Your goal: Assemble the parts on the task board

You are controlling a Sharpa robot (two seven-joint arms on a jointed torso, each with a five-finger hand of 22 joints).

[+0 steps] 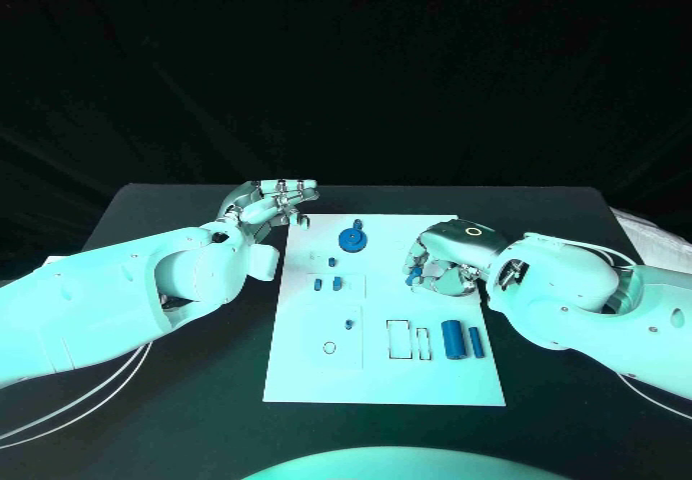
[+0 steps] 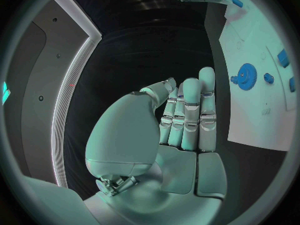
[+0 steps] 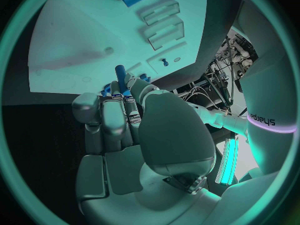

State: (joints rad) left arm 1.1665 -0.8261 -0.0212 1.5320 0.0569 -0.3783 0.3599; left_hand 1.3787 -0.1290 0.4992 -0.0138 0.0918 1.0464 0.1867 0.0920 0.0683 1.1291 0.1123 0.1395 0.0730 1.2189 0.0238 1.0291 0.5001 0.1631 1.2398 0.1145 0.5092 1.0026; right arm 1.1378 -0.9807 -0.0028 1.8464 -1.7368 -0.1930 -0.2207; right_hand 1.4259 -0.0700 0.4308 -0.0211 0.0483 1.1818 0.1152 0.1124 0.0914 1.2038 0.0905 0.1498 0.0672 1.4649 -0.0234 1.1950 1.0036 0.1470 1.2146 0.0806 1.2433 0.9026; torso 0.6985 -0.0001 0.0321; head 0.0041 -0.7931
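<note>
White rectangular task board [image 1: 387,375] central on black bench [image 1: 144,215]. Right hand [image 1: 440,268] over board's right edge, pinching small blue cylindrical peg [image 3: 120,74]. Left hand [image 1: 271,203] empty, fingers straight and together, just beyond board's far-left corner. Blue toothed gear [image 1: 352,239] seated near far edge; two blue cylinders [image 1: 462,339] lying beside rectangular slots [image 1: 405,340].

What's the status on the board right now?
Right hand pinches a blue peg over the board. Left hand holds nothing, off the board's far left corner. Gear on board; nothing in the way.
</note>
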